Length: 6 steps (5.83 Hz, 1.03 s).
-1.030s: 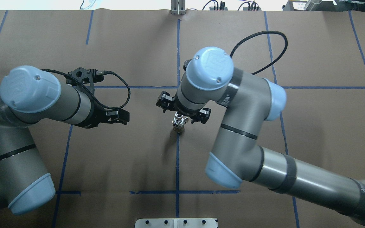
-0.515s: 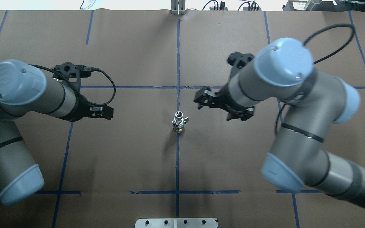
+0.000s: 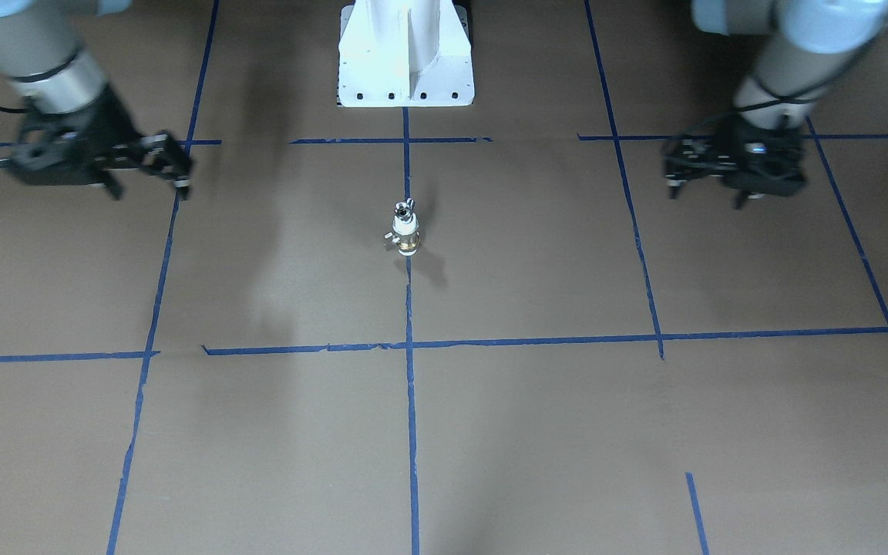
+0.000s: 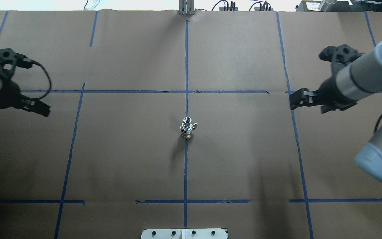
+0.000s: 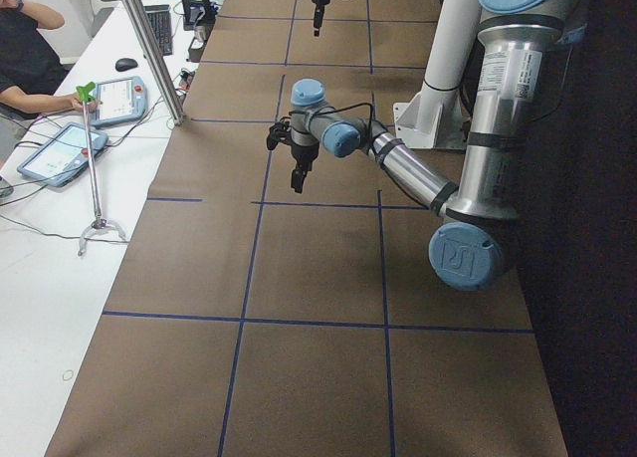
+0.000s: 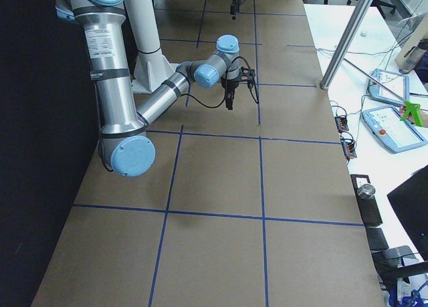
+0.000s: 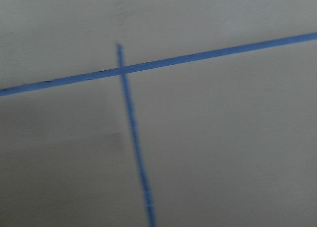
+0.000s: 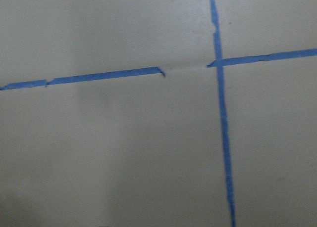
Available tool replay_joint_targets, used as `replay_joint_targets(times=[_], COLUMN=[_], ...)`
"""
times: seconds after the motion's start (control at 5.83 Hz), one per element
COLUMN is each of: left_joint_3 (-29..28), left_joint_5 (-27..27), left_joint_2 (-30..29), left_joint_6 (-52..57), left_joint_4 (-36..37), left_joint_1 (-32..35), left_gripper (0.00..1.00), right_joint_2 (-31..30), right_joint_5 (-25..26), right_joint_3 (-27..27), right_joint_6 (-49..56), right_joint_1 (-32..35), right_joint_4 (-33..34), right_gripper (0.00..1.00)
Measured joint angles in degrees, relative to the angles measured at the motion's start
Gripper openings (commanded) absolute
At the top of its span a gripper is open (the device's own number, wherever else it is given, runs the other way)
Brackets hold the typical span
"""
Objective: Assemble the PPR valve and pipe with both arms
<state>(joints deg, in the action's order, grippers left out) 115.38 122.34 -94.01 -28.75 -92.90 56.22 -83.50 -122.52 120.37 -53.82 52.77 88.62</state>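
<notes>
The PPR valve [image 4: 187,130] is standing upright on the table's [image 4: 128,156] central blue tape line [image 4: 185,169], with the pipe [image 4: 187,120] sitting in its top. Well apart on either side, the left fingers [image 4: 40,109] and right fingers [image 4: 298,99] are hovering spread apart, gripping nothing.

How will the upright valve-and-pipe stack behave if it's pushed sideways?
Probably tips: the PPR valve stands tall on a narrow brass end, the pipe on top. Once down, likely rolls unevenly, given the round body and side stub. Shiny metal may be slippery.
</notes>
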Motion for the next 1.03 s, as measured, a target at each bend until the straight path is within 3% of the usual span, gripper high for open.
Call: replay_joint_targets(times=[0.17,0.51,0.86,1.03], left_joint_3=[-2.3,-4.3,-5.2,-5.2], left_joint_5=[4.9,10.4,12.4,13.0], left_joint_2=[1.9,6.6,10.5,11.1], left_joint_6=[8.9,25.8,36.4,37.5], left_joint_4=[0.0,1.1,3.5,7.3], left_joint_1=[7.1,20.5,27.5,29.9], left_gripper=[1.00,1.00,1.00,1.00], right_joint_2=[-4.1,-7.9,-8.3,-8.7], right_joint_5=[-6.0,-12.8,-14.5,-14.6], right_joint_3=[-1.7,-12.0,-22.8,-25.3], right_joint_6=[11.9,37.5,57.4,62.4], right_joint_1=[7.9,23.7,34.1,36.8], right_joint_4=[0.2,0.5,0.6,0.7], right_gripper=[1.00,1.00,1.00,1.00])
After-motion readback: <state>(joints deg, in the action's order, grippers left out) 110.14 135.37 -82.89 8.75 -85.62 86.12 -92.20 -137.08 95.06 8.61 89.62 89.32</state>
